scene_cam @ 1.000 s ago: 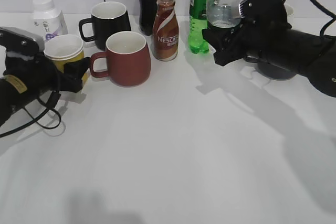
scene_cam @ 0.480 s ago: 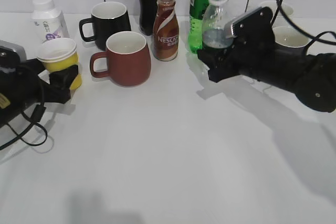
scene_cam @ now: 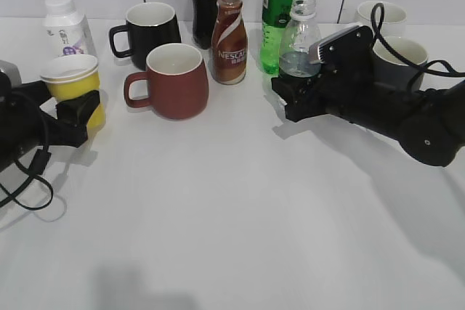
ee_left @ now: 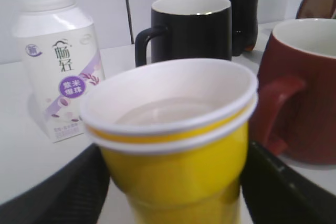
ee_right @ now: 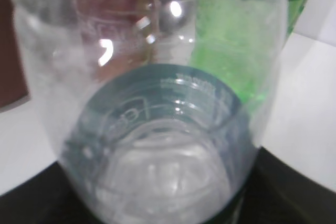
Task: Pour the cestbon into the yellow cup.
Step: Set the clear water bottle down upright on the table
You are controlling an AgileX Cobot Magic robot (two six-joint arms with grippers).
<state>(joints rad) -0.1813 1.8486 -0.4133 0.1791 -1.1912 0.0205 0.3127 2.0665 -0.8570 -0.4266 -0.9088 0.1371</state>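
A: Where was the small clear plastic water bottle with the dark green label band [scene_cam: 299, 45]?

B: Upright at about one o'clock on the white bench [scene_cam: 232, 201], uncapped, just in front of the taller all-green bottle [scene_cam: 279, 5]. The right gripper [scene_cam: 290, 96] had its black fingers pinching the bottle low down, around the label; the right wrist view showed the clear body [ee_right: 152, 103] filling the frame between them.

A: And the small yellow paper cup with the white rim [scene_cam: 73, 85]?

B: At nine o'clock, near the bench's left edge. The left gripper [scene_cam: 76, 110] had its fingers closed on the cup's lower half, one black finger [ee_left: 58, 192] on each side in the left wrist view, where the cup [ee_left: 173, 150] stood upright with its white inside showing.

A: What stood around them?

B: A reddish-brown mug [scene_cam: 171, 81] at eleven o'clock, just right of the cup; behind it a black mug [scene_cam: 149, 27], a white plastic drink bottle [scene_cam: 64, 23] and a brown Nescafe bottle [scene_cam: 229, 34].
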